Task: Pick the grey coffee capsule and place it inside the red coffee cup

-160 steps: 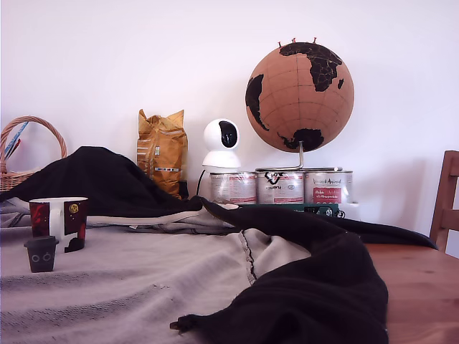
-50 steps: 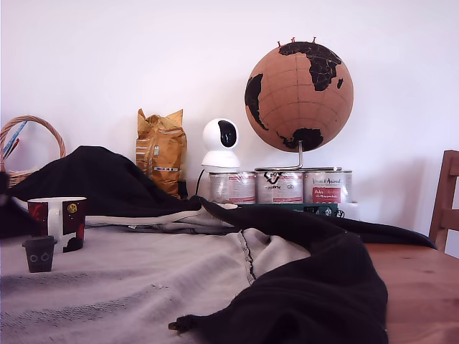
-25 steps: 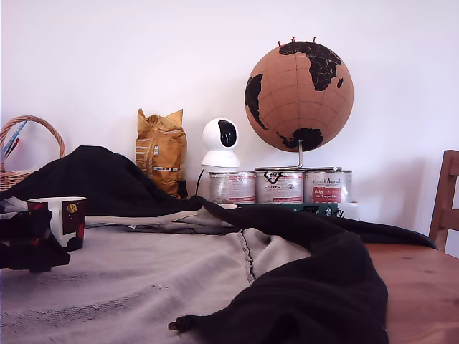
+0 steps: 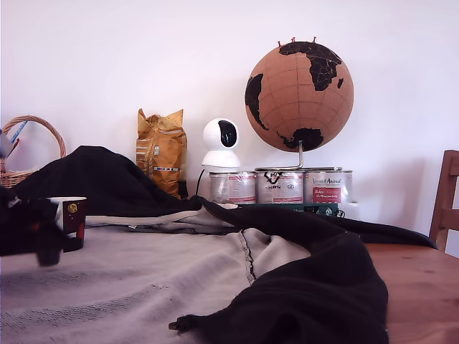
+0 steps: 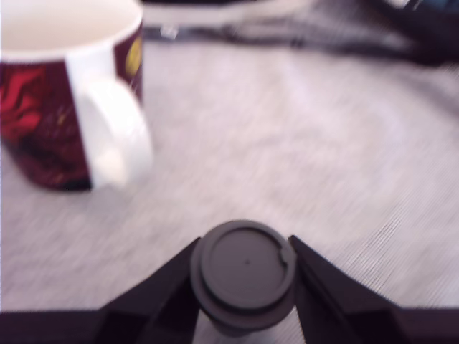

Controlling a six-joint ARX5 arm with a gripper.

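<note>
One grey coffee capsule (image 5: pixel 242 276) sits betw. the two dark fingers (image 5: pixel 161 290), which press its sides, clamped on it. One red coffee cup (image 5: pixel 68 93) w/ white handle stands beyond the fingertips, apart from them, on grey cloth (image 5: pixel 323 158) over the bench. Behind: one globe (image 4: pixel 299 87), three tins (image 4: pixel 280 186), black garment (image 4: pixel 315 287).

- The red coffee cup (image 5: pixel 68 93) stands near the tool (image 5: pixel 244 269), its white handle (image 5: pixel 115 132) jutting out.
- Beyond the cup, grey cloth (image 5: pixel 323 143) lies bare.
</note>
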